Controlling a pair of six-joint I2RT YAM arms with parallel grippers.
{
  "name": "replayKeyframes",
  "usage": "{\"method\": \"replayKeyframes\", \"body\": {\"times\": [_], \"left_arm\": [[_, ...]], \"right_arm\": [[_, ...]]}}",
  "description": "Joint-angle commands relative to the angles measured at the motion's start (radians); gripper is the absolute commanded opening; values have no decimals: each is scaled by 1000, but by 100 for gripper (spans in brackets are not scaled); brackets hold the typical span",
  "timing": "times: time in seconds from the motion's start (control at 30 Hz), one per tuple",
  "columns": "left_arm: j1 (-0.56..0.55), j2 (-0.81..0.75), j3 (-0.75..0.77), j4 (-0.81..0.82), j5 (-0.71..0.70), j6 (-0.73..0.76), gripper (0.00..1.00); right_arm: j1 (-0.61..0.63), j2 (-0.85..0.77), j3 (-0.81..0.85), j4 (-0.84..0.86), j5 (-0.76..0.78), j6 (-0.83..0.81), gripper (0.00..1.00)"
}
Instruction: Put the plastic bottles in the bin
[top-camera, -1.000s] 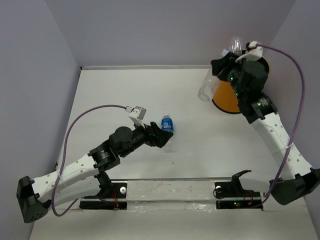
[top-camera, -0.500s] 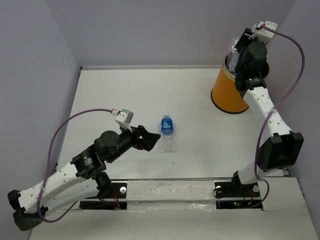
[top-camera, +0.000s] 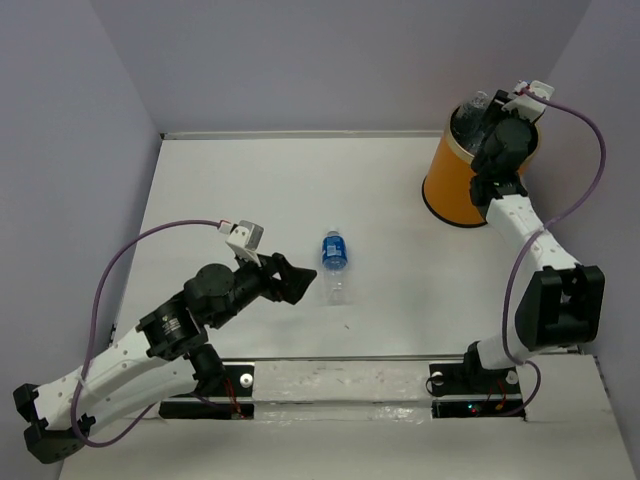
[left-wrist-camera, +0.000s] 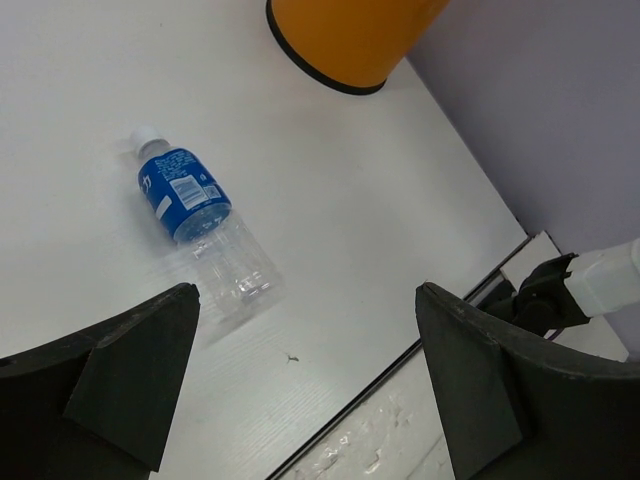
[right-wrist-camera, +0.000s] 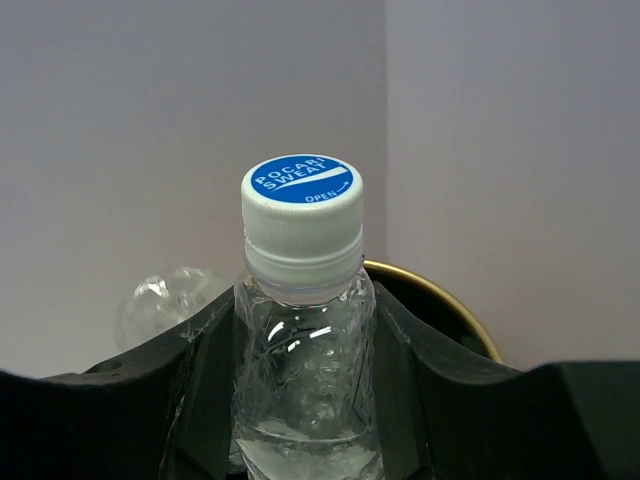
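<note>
A clear bottle with a blue label (top-camera: 335, 258) lies on the white table, cap pointing away; it also shows in the left wrist view (left-wrist-camera: 195, 225). My left gripper (top-camera: 300, 280) is open and empty just left of it, not touching it (left-wrist-camera: 305, 390). The orange bin (top-camera: 460, 185) stands at the back right; its base shows in the left wrist view (left-wrist-camera: 345, 40). My right gripper (top-camera: 488, 122) is over the bin's mouth, shut on a clear bottle with a white cap (right-wrist-camera: 303, 330). The bin's rim (right-wrist-camera: 455, 305) lies behind it. Another clear bottle (right-wrist-camera: 165, 305) shows at the left.
Purple walls close in the table at the back and both sides, near the bin. A metal rail (top-camera: 340, 375) with the arm bases runs along the near edge. Part of my right arm shows past the table edge.
My right gripper has carried its clear bottle from beside the bin to over the bin's mouth. My left gripper has backed away leftward from the blue-label bottle, which lies still.
</note>
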Motion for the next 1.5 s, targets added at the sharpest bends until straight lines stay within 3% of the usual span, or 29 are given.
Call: {"method": "replayKeyframes", "body": {"times": [0.0, 0.1, 0.2, 0.4, 0.57, 0.7, 0.93, 1.0, 1.07, 1.13, 1.17, 1.2, 1.3, 1.37, 1.4, 1.43, 1.47], "left_arm": [[-1, 10, 25, 29, 13, 23, 99], [0, 4, 21, 31, 6, 20, 99], [-1, 1, 19, 34, 5, 17, 99], [-1, 16, 21, 31, 6, 20, 99], [-1, 30, 33, 23, -16, 17, 99], [-1, 76, 47, -6, -59, -9, 99], [-1, 183, 28, -28, -86, -113, 99], [-1, 211, -2, 5, -87, -136, 99], [-1, 260, -22, 47, -86, -167, 99], [-1, 315, -30, 80, -99, -196, 99], [-1, 331, -38, 113, -116, -231, 99], [0, 367, -42, 135, -121, -244, 99], [0, 439, -38, 188, -133, -268, 99], [0, 527, -18, 207, -126, -273, 99], [0, 560, -4, 225, -124, -274, 99], [0, 629, 7, 229, -128, -285, 99], [0, 662, 30, 233, -147, -287, 99]], "right_arm": [[-44, 17, 163, -224, -39, 102, 22], [-74, 70, 320, -374, -47, 145, 25], [-118, 107, 303, -399, -50, 169, 26], [-241, 114, 212, -518, -140, 399, 31], [-264, 84, 301, -598, -218, 392, 85], [-264, 84, 408, -731, -306, 378, 96], [-264, 48, 456, -814, -390, 390, 100], [-252, -13, 432, -814, -442, 404, 94], [-215, -92, 354, -810, -517, 429, 76], [-97, -144, 233, -799, -539, 441, 50], [-47, -173, 182, -787, -542, 443, 22], [57, -219, 133, -763, -550, 447, 12], [190, -276, -60, -720, -548, 478, 8], [255, -317, -137, -687, -556, 509, 27], [302, -328, -198, -684, -562, 518, 54], [317, -348, -223, -683, -574, 525, 67], [333, -357, -266, -680, -624, 533, 87]]}}
